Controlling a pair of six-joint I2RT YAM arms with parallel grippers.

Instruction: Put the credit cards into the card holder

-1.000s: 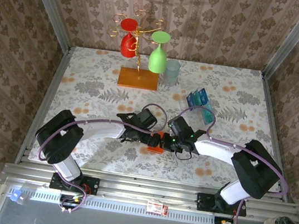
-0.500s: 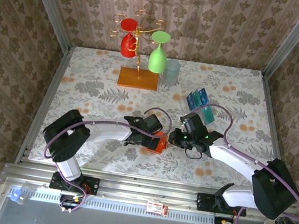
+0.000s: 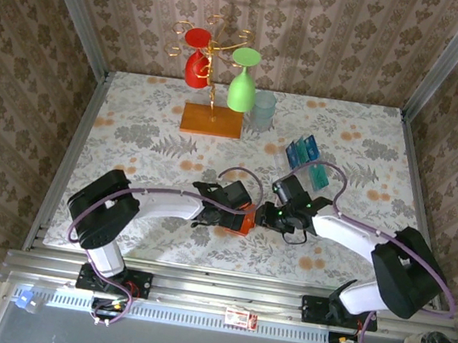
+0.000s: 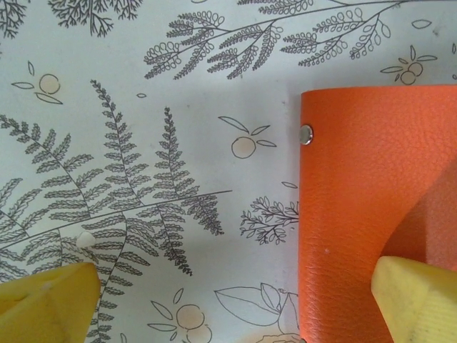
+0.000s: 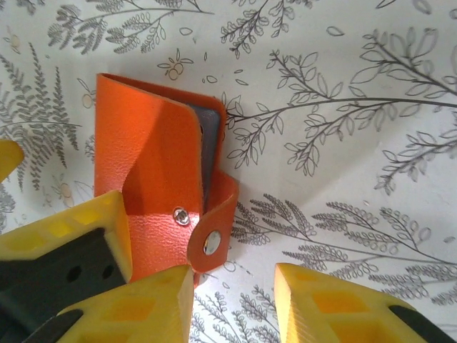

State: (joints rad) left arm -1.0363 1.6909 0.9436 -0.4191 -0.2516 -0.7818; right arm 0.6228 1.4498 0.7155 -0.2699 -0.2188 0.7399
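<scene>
Beyond the card holder [image 3: 242, 219]: glass stand [image 3: 211, 120], tumbler [image 3: 263, 110], racked credit cards [image 3: 305, 153].

Card holder [image 5: 153, 161] on floral table [image 3: 362, 148]

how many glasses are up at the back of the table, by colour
red wine glass: 1
green wine glass: 1
clear tumbler: 1
total: 3
</scene>
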